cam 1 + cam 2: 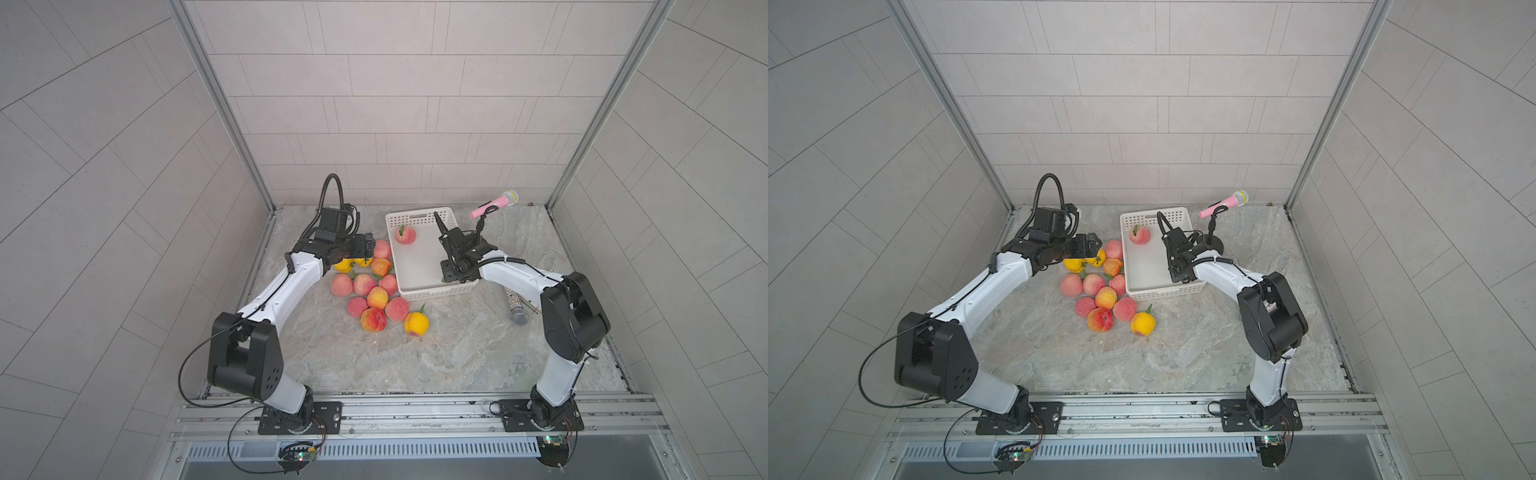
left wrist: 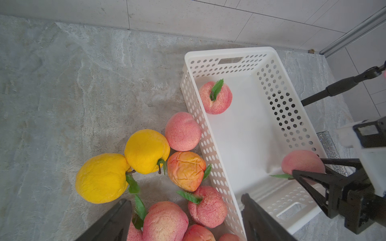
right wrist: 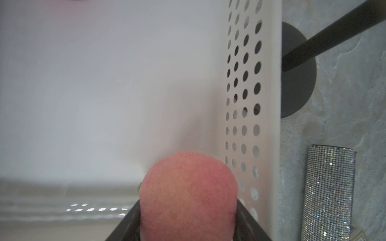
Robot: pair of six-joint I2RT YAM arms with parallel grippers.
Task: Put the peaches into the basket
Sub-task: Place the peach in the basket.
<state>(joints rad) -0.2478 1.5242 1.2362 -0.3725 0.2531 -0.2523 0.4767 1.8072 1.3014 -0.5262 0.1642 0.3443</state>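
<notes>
To your left, the left gripper (image 2: 185, 199) hangs with its claw spread wide and nothing between the fingers, above the far end of the heap of round pink, orange-blushed and yellow fake peaches (image 1: 377, 297). That heap lies on the grey stone-patterned tabletop (image 1: 457, 353), crowded against the left wall of the white perforated plastic basket (image 1: 419, 216). The basket's long axis runs near to far, its far end leaning slightly left, with a slot handle in each end wall.

Inside it you have one leafed pink peach (image 1: 405, 236) in the far left corner, stem up, leaf pointing far. At the near right corner the right gripper (image 3: 188, 205) pinches a second pink peach (image 3: 188, 179) low inside the basket, close to the right wall. You cannot tell whether it touches the floor.

Right of the basket stands a pink microphone on a black stand (image 1: 494, 203). Nearer you, a silver glitter microphone (image 1: 513, 301) lies flat.
</notes>
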